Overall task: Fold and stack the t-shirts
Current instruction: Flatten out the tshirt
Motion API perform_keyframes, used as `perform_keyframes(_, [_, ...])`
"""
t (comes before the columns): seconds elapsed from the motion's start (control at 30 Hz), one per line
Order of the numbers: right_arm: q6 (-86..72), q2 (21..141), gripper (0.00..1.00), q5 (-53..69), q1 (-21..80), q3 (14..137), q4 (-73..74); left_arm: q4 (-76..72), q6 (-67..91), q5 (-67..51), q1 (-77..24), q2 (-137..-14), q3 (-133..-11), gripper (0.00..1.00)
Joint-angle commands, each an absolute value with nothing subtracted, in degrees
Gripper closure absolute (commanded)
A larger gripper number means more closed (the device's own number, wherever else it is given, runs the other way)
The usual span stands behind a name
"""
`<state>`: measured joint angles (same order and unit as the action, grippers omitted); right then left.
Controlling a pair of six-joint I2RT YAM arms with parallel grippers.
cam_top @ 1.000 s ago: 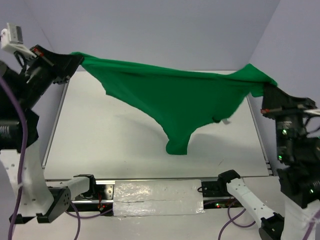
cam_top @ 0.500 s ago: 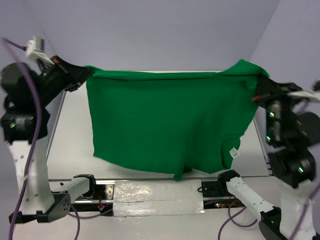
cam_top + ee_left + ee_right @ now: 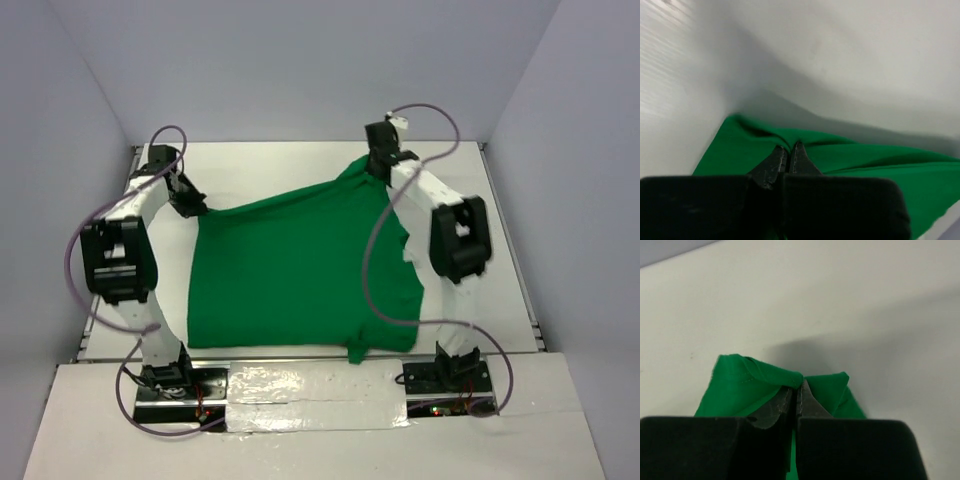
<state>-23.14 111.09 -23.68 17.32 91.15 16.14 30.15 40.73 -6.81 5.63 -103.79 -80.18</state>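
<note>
The bright green t-shirt [image 3: 290, 275] lies spread on the white table, its near edge at the table's front. My left gripper [image 3: 195, 208] is shut on its far left corner, low over the table; the left wrist view shows the jaws [image 3: 789, 149] pinching green cloth [image 3: 840, 150]. My right gripper [image 3: 375, 170] is shut on the far right corner, farther back; in the right wrist view the closed jaws [image 3: 796, 388] pinch a bunched fold of the t-shirt [image 3: 740, 382]. The far edge runs slanted between the two grippers.
The white table [image 3: 280, 170] is walled by pale panels at back and sides. Both arms reach far over the table, with purple cables [image 3: 420, 110] looping above. Silver tape [image 3: 315, 385] covers the front rail between the arm bases.
Both arms have swung from holding the shirt high and hanging to reaching forward and low. The shirt has gone from hanging in the air to lying spread on the table.
</note>
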Motion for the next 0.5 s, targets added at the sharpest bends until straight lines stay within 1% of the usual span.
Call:
perform_keyframes(0.0, [-26.45, 124.11, 1.00, -18.82, 17.58, 113.02, 18.00, 28.82, 40.52, -1.32, 10.79, -108.88, -87.87, 1.00])
perform_keyframes(0.07, [-26.72, 130.57, 1.00, -15.13, 18.19, 121.60, 22.31, 29.35, 40.61, -1.23, 12.65, -112.74, -89.81, 1.00])
perform_keyframes(0.1, [-26.63, 136.17, 1.00, -14.51, 18.89, 129.91, 23.80, 31.27, 40.26, -1.06, 14.05, -113.98, -92.61, 1.00])
perform_keyframes(0.17, [-26.28, 140.52, 1.00, -13.10, 19.68, 138.81, 26.54, 32.34, 39.90, -1.49, 15.03, -117.06, -96.31, 1.00])
perform_keyframes(0.2, [-26.63, 141.93, 1.00, -12.57, 20.12, 139.91, 26.63, 32.69, 39.38, -1.93, 15.38, -117.77, -97.11, 1.00])
perform_keyframes(0.27, [-27.59, 143.00, 1.00, -10.47, 19.95, 139.14, 24.18, 33.74, 38.94, -2.72, 15.47, -120.05, -99.04, 1.00])
perform_keyframes(0.33, [-29.26, 141.60, 1.00, -9.50, 19.86, 135.45, 21.28, 34.10, 38.85, -2.99, 15.56, -121.02, -100.46, 1.00])
perform_keyframes(0.43, [-30.15, 138.80, 1.00, -9.40, 19.95, 131.06, 19.95, 32.96, 39.02, -4.13, 15.56, -120.50, -99.32, 1.00])
perform_keyframes(0.47, [-29.89, 137.74, 1.00, -9.40, 20.04, 127.56, 19.52, 32.79, 39.02, -4.22, 15.47, -120.24, -98.45, 1.00])
